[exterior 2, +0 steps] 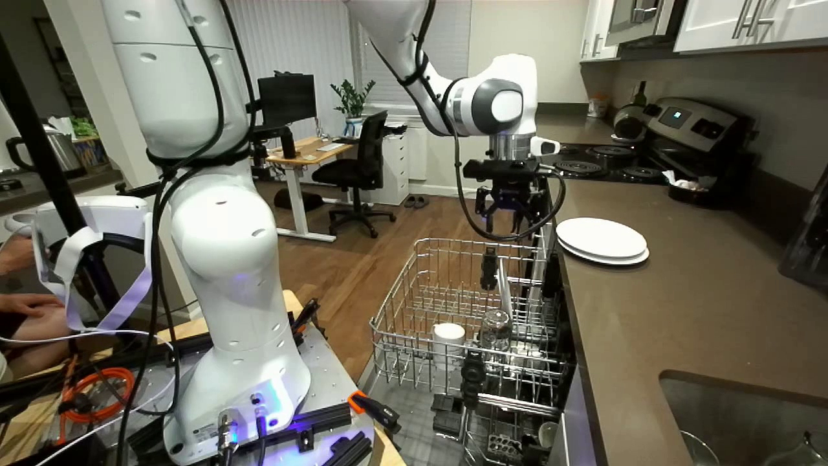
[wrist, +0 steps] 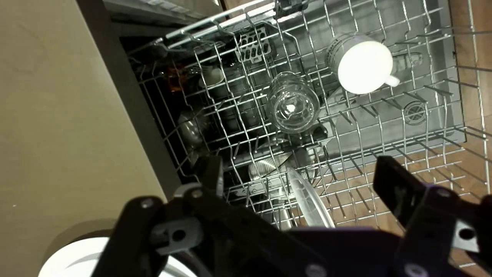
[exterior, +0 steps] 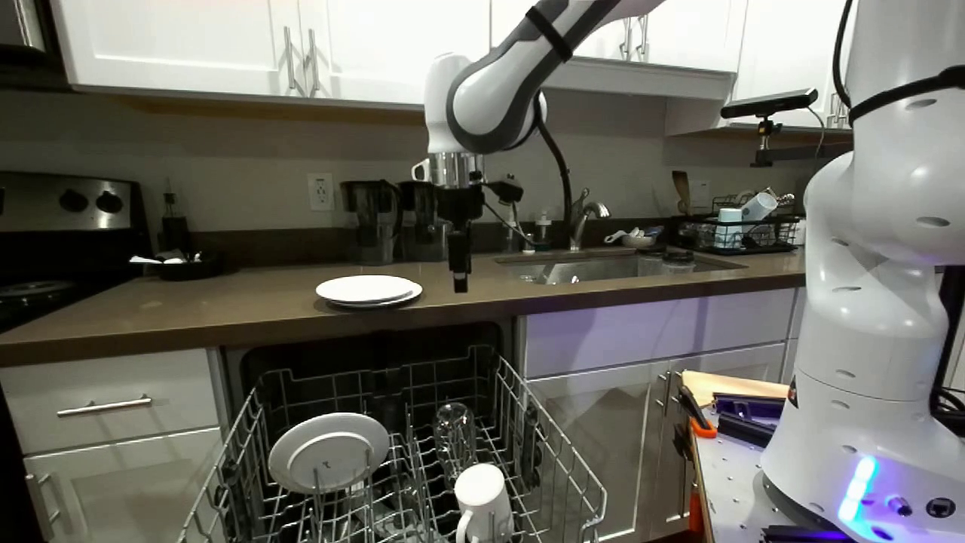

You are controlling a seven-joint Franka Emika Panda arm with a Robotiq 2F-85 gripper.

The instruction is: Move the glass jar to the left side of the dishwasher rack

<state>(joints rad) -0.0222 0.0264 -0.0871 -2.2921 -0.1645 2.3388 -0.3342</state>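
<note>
The clear glass jar [exterior: 454, 434] stands in the right half of the pale wire dishwasher rack [exterior: 552, 427], behind the white mug. It also shows in an exterior view [exterior 2: 495, 329] and in the wrist view [wrist: 293, 105], above the middle of the picture. My gripper [exterior: 460, 286] hangs pointing down, high above the rack, with nothing in it. In an exterior view [exterior 2: 503, 226] its fingers are spread apart. In the wrist view the fingertips [wrist: 300, 173] are wide open, with the edge of a plate seen far below between them.
A white mug [exterior: 482, 494] stands upside down near the jar; it shows in the wrist view too [wrist: 365, 67]. A white plate [exterior: 329, 452] leans upright in the rack's left half. Stacked white plates [exterior: 368, 289] lie on the brown counter [exterior: 249, 302] beside the rack.
</note>
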